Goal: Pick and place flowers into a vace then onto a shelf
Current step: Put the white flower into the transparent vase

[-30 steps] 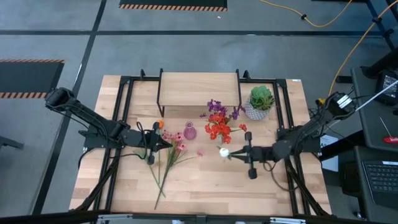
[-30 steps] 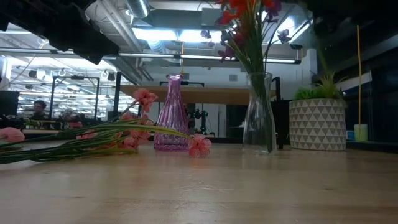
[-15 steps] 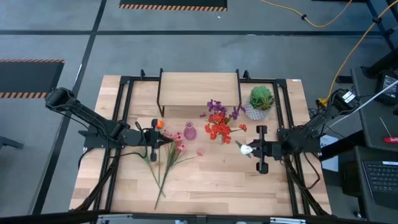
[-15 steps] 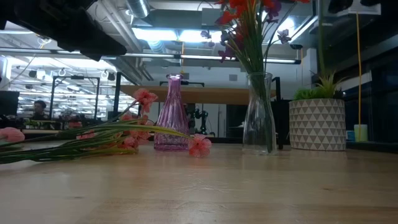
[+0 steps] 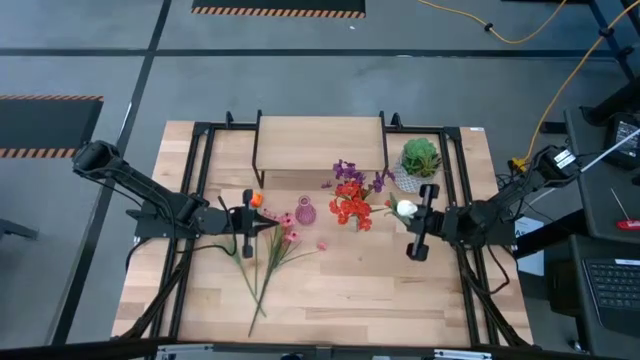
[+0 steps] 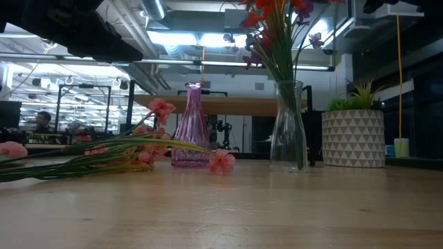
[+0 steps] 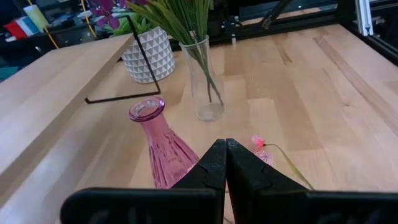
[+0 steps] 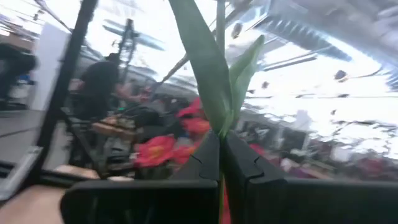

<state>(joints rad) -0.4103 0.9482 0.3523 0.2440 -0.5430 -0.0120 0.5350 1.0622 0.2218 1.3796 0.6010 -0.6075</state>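
While the large light wooden tabletop point(image 5: 330, 290) looks much as it did a second ago, the right arm has swung back and upward, carrying a white-bud flower point(image 5: 405, 209) away from the clear glass vase point(image 6: 288, 124) that already holds red and purple blooms. The low wooden-topped shelf on thin black legs point(image 5: 320, 142) stands bare at the table's far edge, beside the spiky green plant in its patterned white pot point(image 5: 420, 162). The right gripper point(image 5: 421, 222) is clamped on the flower's green stem point(image 8: 219, 56), fingers pinched tight around it in the right wrist view, the bud now to the right of the red cluster point(image 5: 350, 206). That suggests the stem is being lined up for insertion; the vase has not yet gone to the shelf. The left gripper point(image 5: 247, 224) waits with fingers pressed together on nothing, next to the small pink glass vase point(image 7: 160, 140) and the loose pink blossoms point(image 5: 283, 228) lying on the table.
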